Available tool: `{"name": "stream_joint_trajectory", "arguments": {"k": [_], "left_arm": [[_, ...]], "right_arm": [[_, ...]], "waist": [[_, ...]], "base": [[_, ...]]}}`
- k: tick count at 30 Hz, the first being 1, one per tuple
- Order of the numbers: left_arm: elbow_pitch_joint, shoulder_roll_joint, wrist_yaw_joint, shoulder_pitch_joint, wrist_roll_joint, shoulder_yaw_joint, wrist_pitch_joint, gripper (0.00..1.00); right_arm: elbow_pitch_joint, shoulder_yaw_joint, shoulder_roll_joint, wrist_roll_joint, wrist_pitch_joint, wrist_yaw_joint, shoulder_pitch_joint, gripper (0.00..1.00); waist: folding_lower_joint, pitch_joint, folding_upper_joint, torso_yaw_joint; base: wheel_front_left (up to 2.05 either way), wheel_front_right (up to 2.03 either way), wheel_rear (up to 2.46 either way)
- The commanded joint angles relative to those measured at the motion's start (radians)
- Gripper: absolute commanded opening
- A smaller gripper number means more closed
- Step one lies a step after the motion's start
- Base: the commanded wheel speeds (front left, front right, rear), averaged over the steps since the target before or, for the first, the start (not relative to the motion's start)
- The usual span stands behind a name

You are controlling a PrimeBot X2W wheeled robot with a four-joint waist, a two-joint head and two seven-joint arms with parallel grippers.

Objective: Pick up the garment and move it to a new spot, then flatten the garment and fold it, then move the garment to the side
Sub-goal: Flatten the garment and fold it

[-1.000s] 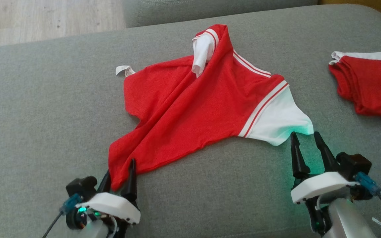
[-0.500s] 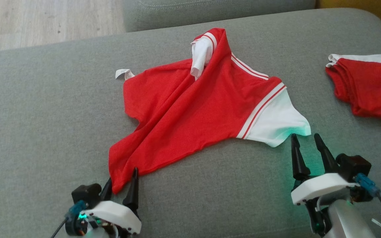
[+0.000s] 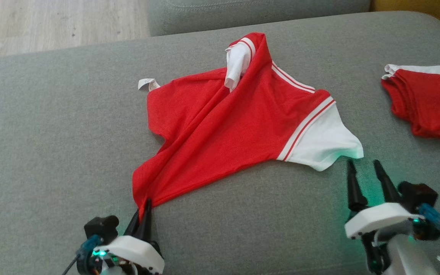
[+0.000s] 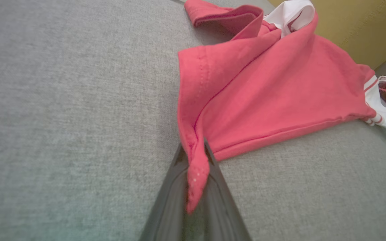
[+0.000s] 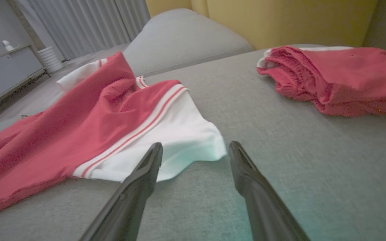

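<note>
The garment (image 3: 224,122) is a red shirt with white sleeves and striped trim, lying rumpled across the grey cushion (image 3: 52,133). My left gripper (image 3: 143,204) is shut on its near bottom corner; in the left wrist view the red hem (image 4: 196,167) is pinched between the two dark fingers. My right gripper (image 3: 365,166) stands open just short of the white sleeve (image 3: 323,141), fingers apart and holding nothing. In the right wrist view the sleeve's edge (image 5: 193,147) lies just beyond the gripper (image 5: 195,147).
A second red and white garment (image 3: 426,103) lies bunched at the cushion's far right, also seen as the red pile (image 5: 333,77). A white label (image 3: 146,83) sticks out at the shirt's far left. Wooden floor (image 3: 52,23) lies beyond the cushion.
My left gripper has shut on the shirt's near corner, having stood open around it before. The right gripper stayed open, close to the sleeve. The camera shifted slightly.
</note>
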Motion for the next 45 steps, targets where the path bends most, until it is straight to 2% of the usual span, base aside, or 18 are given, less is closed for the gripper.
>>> {"name": "stream_joint_trajectory", "arguments": {"k": [1, 7, 14, 22, 32, 33, 34, 35, 40, 45], "left_arm": [[-0.005, 0.008, 0.001, 0.032, 0.008, 0.018, 0.021, 0.0], [-0.051, 0.007, 0.001, 0.042, 0.052, 0.062, 0.021, 0.0], [-0.071, 0.001, 0.001, 0.039, 0.081, 0.075, 0.021, 0.0], [-0.093, -0.001, 0.001, 0.026, 0.108, 0.076, 0.021, 0.0], [-0.092, -0.002, 0.001, 0.009, 0.117, 0.08, 0.021, 0.0], [-0.091, -0.001, 0.001, 0.006, 0.117, 0.079, 0.021, 0.0], [-0.09, -0.001, 0.001, 0.004, 0.117, 0.079, 0.021, 0.0], [-0.089, 0.0, 0.001, 0.002, 0.116, 0.079, 0.021, 0.0], [-0.148, 0.005, 0.001, -0.002, 0.118, 0.122, 0.021, 0.0], [-0.319, 0.034, 0.001, -0.047, 0.135, 0.194, 0.021, 0.0]], "right_arm": [[-0.006, -0.008, -0.002, -0.001, -0.012, 0.0, -0.023, 1.0], [0.094, -0.103, -0.002, -0.026, -0.012, 0.0, -0.068, 1.0], [0.155, -0.13, -0.002, -0.033, -0.012, 0.0, -0.135, 1.0], [0.241, -0.103, -0.002, -0.017, -0.012, 0.0, -0.222, 1.0], [0.391, 0.016, -0.002, 0.064, -0.012, 0.0, -0.289, 1.0], [0.4, 0.035, -0.002, 0.077, -0.012, 0.0, -0.292, 0.77], [0.406, 0.056, -0.002, 0.09, -0.012, 0.0, -0.297, 0.2], [0.401, 0.074, -0.002, 0.109, -0.012, 0.0, -0.3, 0.0], [0.259, 0.066, -0.002, 0.175, -0.012, 0.0, -0.288, 0.0], [0.058, 0.072, -0.002, 0.272, -0.012, 0.0, -0.299, 0.0]], "waist": [[0.0, 0.004, 0.0, 0.004], [0.0, 0.013, 0.0, 0.019], [0.0, 0.033, 0.0, 0.037], [0.0, 0.062, 0.0, 0.057], [0.0, 0.093, 0.0, 0.076], [0.0, 0.095, 0.0, 0.078], [0.0, 0.096, 0.0, 0.079], [0.0, 0.096, 0.0, 0.08], [0.0, 0.072, 0.0, 0.078], [0.0, 0.007, 0.0, 0.066]], "base": [[0.0, 0.0, 0.0], [0.0, 0.0, 0.0], [0.0, 0.0, 0.0], [0.0, 0.0, 0.0], [0.0, 0.0, 0.0], [0.0, 0.0, 0.0], [0.0, 0.0, 0.0], [0.0, 0.0, 0.0], [0.0, 0.0, 0.0], [0.0, 0.0, 0.0]]}}
